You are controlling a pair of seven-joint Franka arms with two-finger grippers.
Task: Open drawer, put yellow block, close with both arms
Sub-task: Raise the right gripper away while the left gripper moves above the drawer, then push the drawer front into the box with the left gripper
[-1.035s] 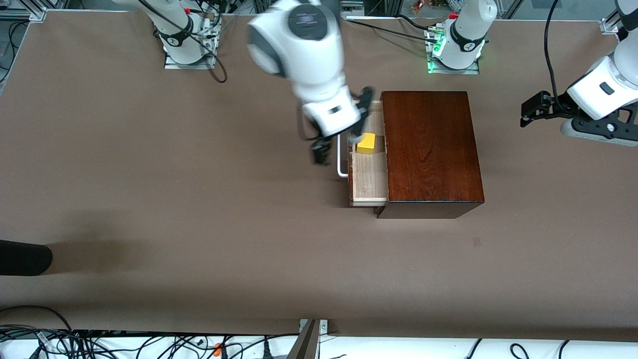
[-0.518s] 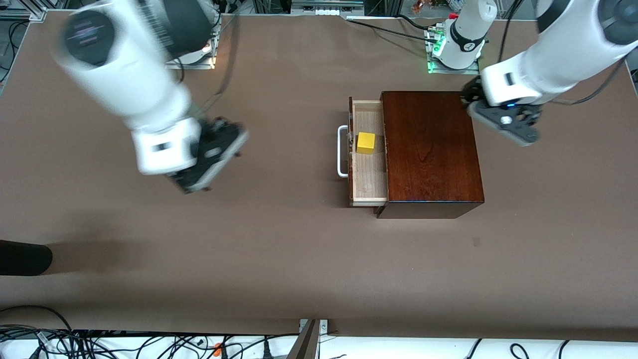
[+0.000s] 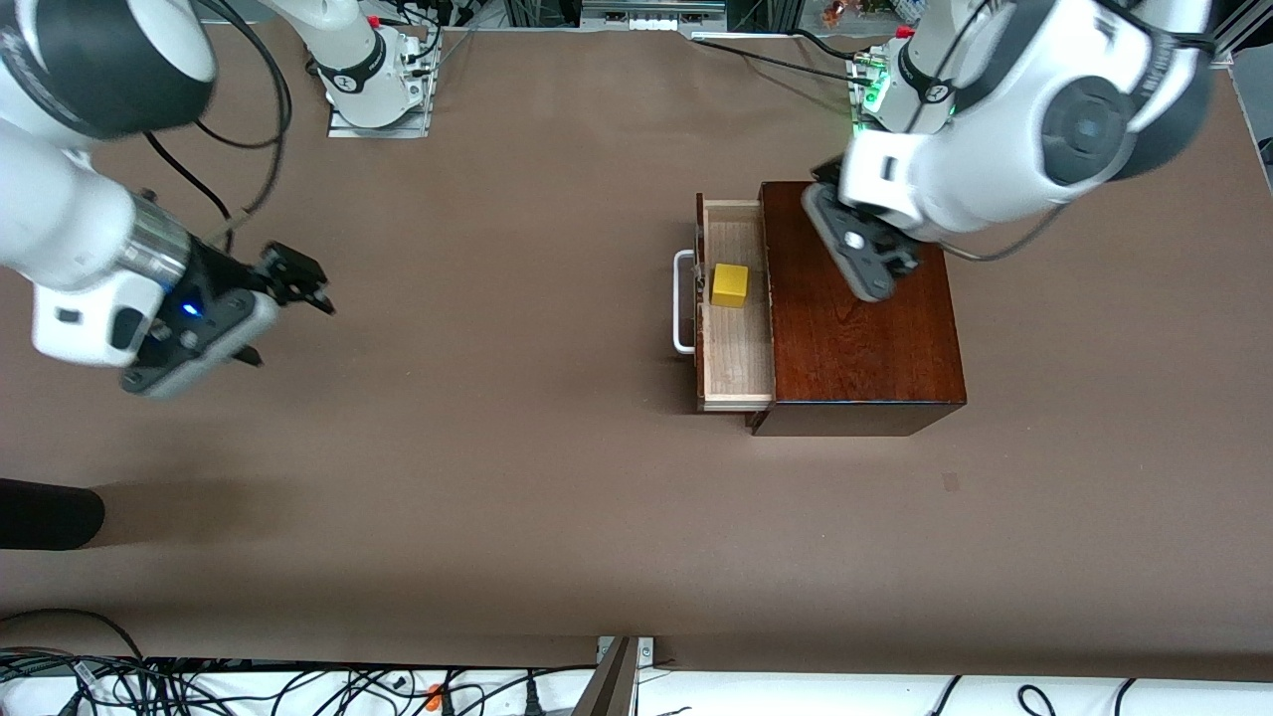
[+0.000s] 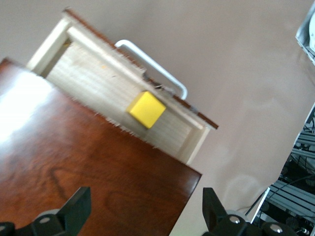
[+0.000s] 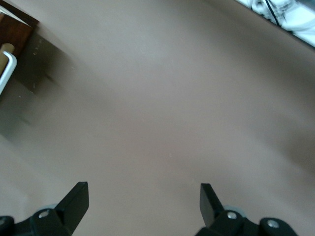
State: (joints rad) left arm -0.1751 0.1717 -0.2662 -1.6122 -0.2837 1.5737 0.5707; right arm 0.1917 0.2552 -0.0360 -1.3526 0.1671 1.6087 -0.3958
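The drawer (image 3: 738, 348) stands pulled out of the dark-brown wooden box (image 3: 860, 338), its white handle (image 3: 682, 303) toward the right arm's end. The yellow block (image 3: 729, 285) lies in the tray. The left wrist view shows the block (image 4: 146, 109), tray (image 4: 93, 73) and handle (image 4: 153, 66). My left gripper (image 4: 145, 211) is open and empty over the box top (image 4: 88, 162); its hand (image 3: 861, 254) hides the fingers in the front view. My right gripper (image 3: 290, 323) is open and empty over bare table (image 5: 162, 123), well away from the drawer, with the handle (image 5: 6, 69) at its view's edge.
A dark object (image 3: 50, 515) lies at the table's edge at the right arm's end, nearer the front camera. Cables (image 3: 199, 686) run along the front edge. The two arm bases (image 3: 378, 89) (image 3: 910, 99) stand at the table's back.
The right gripper has drawn away from the drawer toward its own end of the table. The left gripper has swung in over the box. The block stays in the drawer.
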